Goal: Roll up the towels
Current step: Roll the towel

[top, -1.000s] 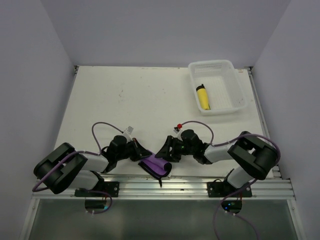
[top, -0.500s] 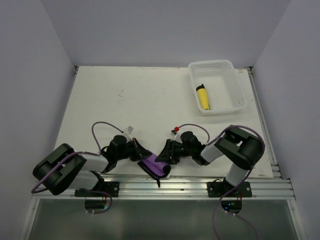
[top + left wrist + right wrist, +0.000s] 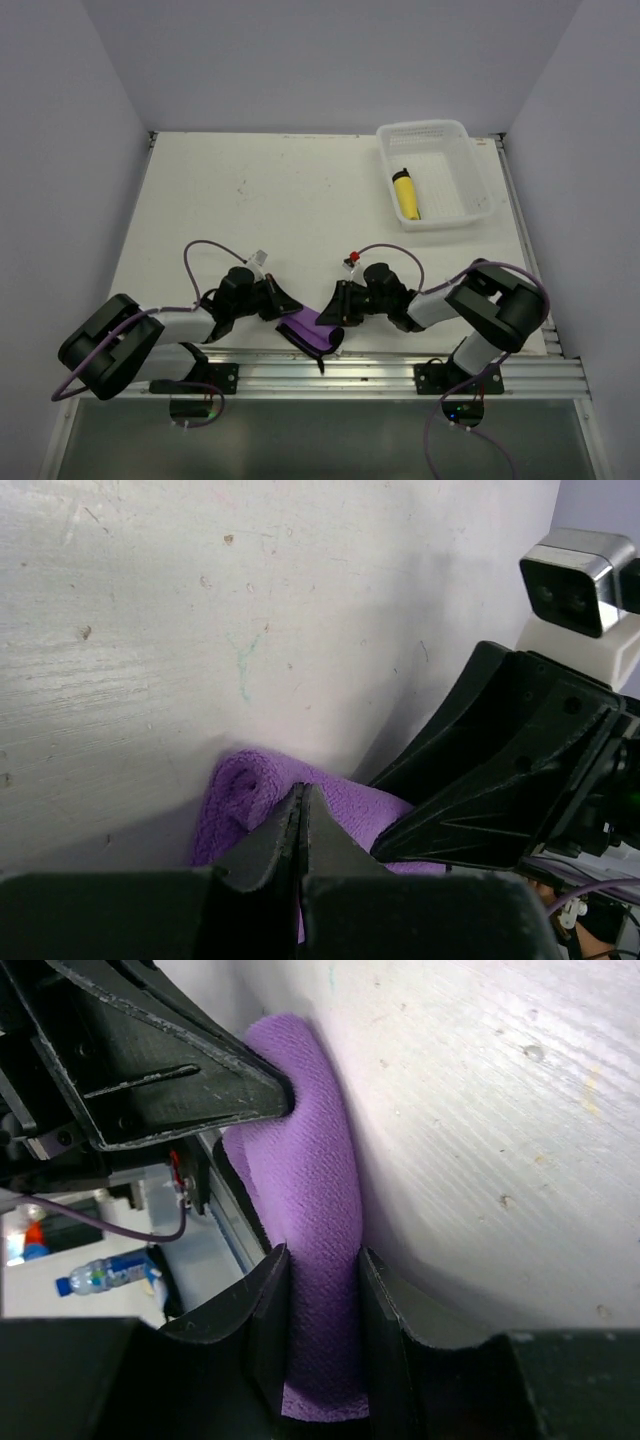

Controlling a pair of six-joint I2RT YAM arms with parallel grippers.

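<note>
Change: right hand (image 3: 322,1265) has narrowed, now pinching purple towel (image 3: 300,1110).
Left hand (image 3: 300,805): pressed together, tip on towel.
Towel: near tabletop (image 3: 250,200) edge, centre.
Meaning: roll looks secured; tightening can proceed.

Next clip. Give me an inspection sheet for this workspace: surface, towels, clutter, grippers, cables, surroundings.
Surface: white painted table, lightly scuffed, with a few small dark specks.
Job's things: soft purple towel, partly rolled, at the near edge between the arms; bright yellow towel, rolled, lying in the basket.
Clutter: white perforated plastic basket at the far right corner; nothing else seen.
Grippers: left gripper shut, tip against the purple towel; right gripper clamped across the roll.
Cables: purple cables loop above each wrist, clear of the towel.
Surroundings: plain lilac walls; metal rail along the near edge.
</note>
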